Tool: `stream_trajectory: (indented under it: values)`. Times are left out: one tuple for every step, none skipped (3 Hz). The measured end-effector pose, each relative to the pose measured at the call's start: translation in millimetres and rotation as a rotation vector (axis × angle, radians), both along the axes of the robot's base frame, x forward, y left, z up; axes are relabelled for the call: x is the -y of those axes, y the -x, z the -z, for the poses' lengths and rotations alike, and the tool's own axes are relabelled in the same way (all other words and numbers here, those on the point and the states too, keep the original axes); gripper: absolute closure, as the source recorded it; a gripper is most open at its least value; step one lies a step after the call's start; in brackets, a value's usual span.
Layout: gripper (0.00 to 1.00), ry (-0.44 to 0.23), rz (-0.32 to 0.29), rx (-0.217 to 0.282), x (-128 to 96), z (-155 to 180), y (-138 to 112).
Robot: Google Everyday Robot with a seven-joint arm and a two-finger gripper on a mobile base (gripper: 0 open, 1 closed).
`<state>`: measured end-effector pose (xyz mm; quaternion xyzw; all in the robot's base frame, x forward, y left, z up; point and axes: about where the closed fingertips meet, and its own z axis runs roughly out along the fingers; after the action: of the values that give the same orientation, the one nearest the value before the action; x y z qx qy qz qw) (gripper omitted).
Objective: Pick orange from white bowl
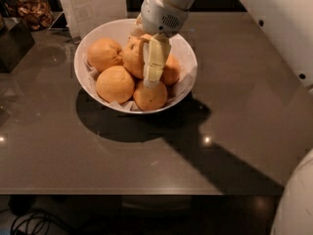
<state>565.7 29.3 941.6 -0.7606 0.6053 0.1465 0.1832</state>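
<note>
The white bowl [188, 58], lined with crinkled white paper, stands on the dark table at the upper middle of the camera view and holds several oranges. My gripper [145, 68] reaches down into the bowl from above, its white wrist over the far rim. It is set against the right flank of the middle orange [132, 58], which rests in the pile. Other oranges lie at the left [103, 54], front left [114, 83], front [149, 96] and right [171, 70]. The gripper hides part of the middle orange.
A white card stand [93, 4] is just behind the bowl. A dark box [12, 43] and a container of brown snacks [36, 11] sit at the far left. A white part of my own body is at the right. The table's front edge [146, 192] is near.
</note>
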Motion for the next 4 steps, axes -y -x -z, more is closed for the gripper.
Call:
stream_trajectory:
  values:
    - [0.0,0.003,-0.006,-0.046,0.2,15.4,0.0]
    - [0.0,0.004,-0.001,-0.066,3.8,17.0,3.0]
    - [0.0,0.004,-0.001,-0.066,3.9,14.4,3.1]
    - [0.0,0.034,0.044,-0.093,26.8,19.8,16.5]
